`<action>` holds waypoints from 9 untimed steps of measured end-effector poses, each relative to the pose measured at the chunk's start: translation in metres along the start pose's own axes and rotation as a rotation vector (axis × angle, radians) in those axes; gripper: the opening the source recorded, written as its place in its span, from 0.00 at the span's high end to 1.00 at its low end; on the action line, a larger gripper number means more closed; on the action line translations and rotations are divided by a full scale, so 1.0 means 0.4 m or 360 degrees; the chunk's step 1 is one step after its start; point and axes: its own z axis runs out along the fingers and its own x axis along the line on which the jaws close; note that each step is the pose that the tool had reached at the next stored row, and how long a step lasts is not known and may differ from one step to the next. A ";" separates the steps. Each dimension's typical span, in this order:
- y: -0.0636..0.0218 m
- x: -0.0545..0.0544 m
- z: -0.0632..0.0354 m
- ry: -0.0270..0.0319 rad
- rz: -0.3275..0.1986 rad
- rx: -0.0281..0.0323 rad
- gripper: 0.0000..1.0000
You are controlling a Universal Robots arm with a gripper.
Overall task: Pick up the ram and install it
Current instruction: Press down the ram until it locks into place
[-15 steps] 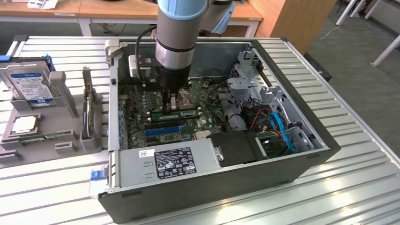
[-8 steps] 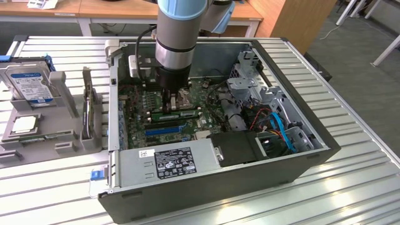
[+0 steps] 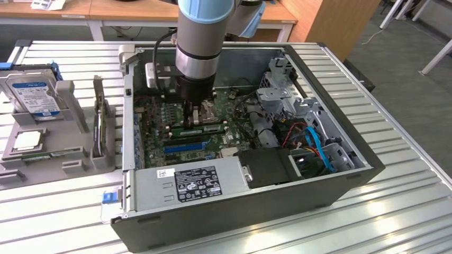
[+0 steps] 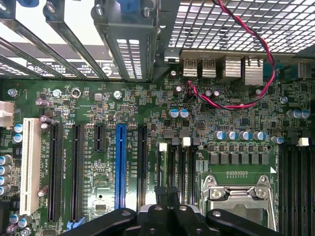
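Ram [image 3: 201, 128] looks to be down on the motherboard [image 4: 236, 118] already. In the exterior view it's a green stick with dark chips standing on edge in line with a memory slot, about mid-case, right next to the CPU socket [image 4: 238, 194]. I can't tell whether it's clicked all the way into its slot.

The gripper [image 4: 165, 195] hangs straight down inside the open computer case [image 3: 332, 185], just above the stick on the side toward the case's back wall. Its fingers [image 4: 158, 196] are pinched together with nothing between them as far as I can see, and whether the tips actually touch the ram is hard to call. From the wrist view the tips sit over the dark memory slots with white latches [image 4: 163, 146], with the blue expansion slot [image 4: 120, 167] off to one side.

Over by the table's edge on the exterior view's left, well apart from the case, a grey holder [image 3: 74, 166] carries the hard drive [image 3: 32, 95] with its blue-white label, plus a dark expansion card [image 3: 102, 127] standing upright.
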 end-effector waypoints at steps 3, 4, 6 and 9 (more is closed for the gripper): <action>0.000 0.000 -0.001 -0.00005 0.0000 0.00003 0.90; 0.000 0.000 -0.002 -0.00017 0.0000 0.00015 0.90; 0.000 -0.001 -0.010 -0.00005 0.0000 0.00003 0.90; 0.001 -0.001 -0.022 -0.00002 0.0000 0.00002 0.90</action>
